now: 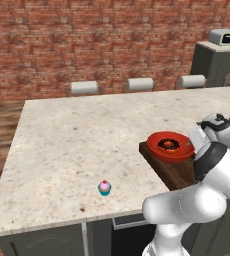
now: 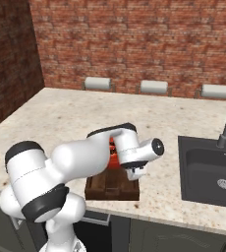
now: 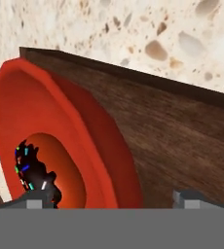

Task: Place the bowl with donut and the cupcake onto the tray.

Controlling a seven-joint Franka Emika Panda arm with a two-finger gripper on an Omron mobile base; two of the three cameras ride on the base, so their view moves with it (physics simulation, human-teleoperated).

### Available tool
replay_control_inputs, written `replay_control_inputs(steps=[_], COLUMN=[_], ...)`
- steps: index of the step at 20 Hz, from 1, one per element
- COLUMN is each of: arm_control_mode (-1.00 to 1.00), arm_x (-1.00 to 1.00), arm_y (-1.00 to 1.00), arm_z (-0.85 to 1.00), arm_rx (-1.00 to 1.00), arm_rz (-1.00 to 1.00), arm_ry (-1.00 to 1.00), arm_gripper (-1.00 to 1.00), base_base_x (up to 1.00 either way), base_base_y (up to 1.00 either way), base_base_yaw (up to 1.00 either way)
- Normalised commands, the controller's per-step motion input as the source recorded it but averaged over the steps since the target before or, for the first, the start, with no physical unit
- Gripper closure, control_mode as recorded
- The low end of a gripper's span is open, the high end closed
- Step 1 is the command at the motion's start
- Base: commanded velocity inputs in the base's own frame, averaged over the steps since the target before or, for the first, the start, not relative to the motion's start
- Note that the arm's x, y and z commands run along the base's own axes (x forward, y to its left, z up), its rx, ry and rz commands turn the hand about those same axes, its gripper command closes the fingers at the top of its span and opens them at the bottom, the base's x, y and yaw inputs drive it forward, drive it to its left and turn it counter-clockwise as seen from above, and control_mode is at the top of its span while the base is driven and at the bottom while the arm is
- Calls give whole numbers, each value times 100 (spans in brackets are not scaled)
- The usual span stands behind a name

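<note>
On the tray sits the bowl, at the tray's far end, with the donut lying inside it. From the hand view the bowl looks tipped sideways, but that's just the camera roll; the donut is down in the well, dark icing with coloured sprinkles, and the tray's wood runs off beside it. The hand is right by the bowl rim, fingertips set wide apart at the bottom corners with the rim between them; can't tell if either tip actually touches it, and nothing looks pinched. The cupcake is off on its own on the bench, well apart from the tray and near the front edge. In the right base view the arm covers most of the bowl, and a sink sits further along the bench.
</note>
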Motion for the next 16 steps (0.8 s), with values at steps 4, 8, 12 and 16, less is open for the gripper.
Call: replay_control_inputs(steps=[4, 8, 12, 16], arm_control_mode=[-100, -100, -100, -100], arm_x=[-6, -20, -30, -17], arm_y=[0, 0, 6, 37], arm_z=[48, 57, 45, 24], arm_rx=[-1, -4, -7, -5], arm_rz=[0, 0, 1, 13], arm_ry=[1, 5, 7, 0], arm_gripper=[-100, -100, -100, -100], base_base_x=[0, 0, 0, 0], base_base_y=[0, 0, 0, 0], base_base_yaw=[0, 0, 0, 0])
